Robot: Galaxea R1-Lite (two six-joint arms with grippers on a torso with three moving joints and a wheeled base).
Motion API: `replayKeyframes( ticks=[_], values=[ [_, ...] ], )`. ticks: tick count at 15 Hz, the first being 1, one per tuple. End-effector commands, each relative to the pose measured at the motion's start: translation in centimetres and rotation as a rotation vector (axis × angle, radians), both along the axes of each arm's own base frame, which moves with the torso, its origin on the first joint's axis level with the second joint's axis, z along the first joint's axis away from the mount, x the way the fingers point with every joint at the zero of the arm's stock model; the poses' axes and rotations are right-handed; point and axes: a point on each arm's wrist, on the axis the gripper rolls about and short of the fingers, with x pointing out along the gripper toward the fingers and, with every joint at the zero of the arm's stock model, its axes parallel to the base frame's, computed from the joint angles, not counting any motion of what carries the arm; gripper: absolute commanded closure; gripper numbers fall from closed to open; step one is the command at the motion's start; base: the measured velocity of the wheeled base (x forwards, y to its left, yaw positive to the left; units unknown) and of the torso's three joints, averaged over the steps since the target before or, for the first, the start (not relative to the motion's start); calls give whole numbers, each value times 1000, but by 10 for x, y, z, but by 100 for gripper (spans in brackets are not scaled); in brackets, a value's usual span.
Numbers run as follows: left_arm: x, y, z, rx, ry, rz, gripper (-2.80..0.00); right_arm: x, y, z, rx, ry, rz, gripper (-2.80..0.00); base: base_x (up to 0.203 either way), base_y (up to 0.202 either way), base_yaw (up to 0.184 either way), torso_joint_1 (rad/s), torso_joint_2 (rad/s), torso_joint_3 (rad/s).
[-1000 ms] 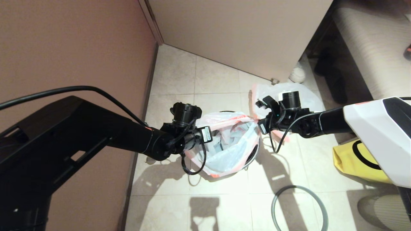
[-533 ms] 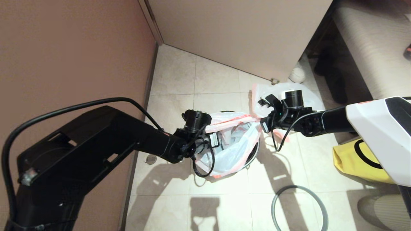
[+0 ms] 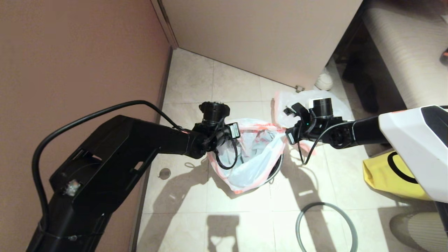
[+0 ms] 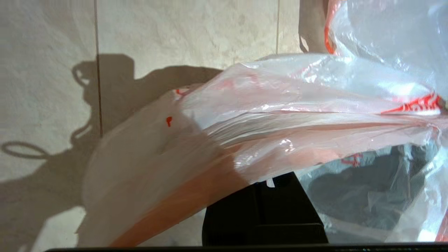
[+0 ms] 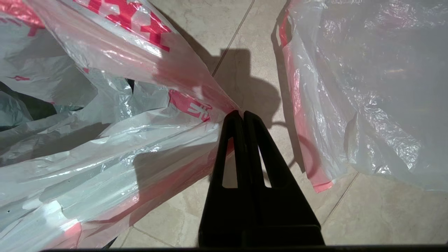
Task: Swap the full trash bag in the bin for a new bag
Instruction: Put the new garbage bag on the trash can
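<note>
On the pale tiled floor (image 3: 238, 87), in the corner between the brown wall (image 3: 80, 52) on the left and the beige panel (image 3: 262, 35) at the far side, stands the small round black plastic bin (image 3: 276, 170), almost wholly draped by the translucent white new bag with a pink hem and red print (image 3: 252, 164). The left gripper (image 4: 259, 182) clamps the bag's hem at the bin's left side, its tips buried under the pulled plastic. The right gripper (image 5: 239, 115) pinches the hem at the right side, its black fingers (image 5: 257, 140) pressed tight together on the film. Between them the bag's mouth is stretched open over the bin. The plain translucent white full trash bag with a pink-orange hem (image 3: 336, 105) lies on the floor to the far right of the bin, just beyond the right gripper. The thin grey hoop (image 3: 327, 227) lies flat on the near tiles, apart from the bin. A yellow fabric bag (image 3: 385, 176) sits at the right edge.
</note>
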Motion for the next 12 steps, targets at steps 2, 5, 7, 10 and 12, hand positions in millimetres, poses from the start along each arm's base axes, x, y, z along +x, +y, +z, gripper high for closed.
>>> replayKeyframes(
  ticks=[2,5,7,10,12],
  values=[
    [11,9,7,-19,-34,30,0,0,0,0,-3,-4,2,0,0,0,0,0,0,0],
    [19,13,17,-38,-74,48,0,2,-2,4,1,-17,-1,0,0,0,0,0,0,0],
    [26,10,14,-37,-92,46,0,5,-3,2,-1,-17,-3,0,0,0,0,0,0,0],
    [33,9,-6,14,-79,35,0,7,-2,-4,-2,-10,-2,0,0,0,0,0,0,0],
    [38,12,-21,29,-57,43,0,11,-1,-9,-3,-8,-2,0,0,0,0,0,0,0]
  ],
)
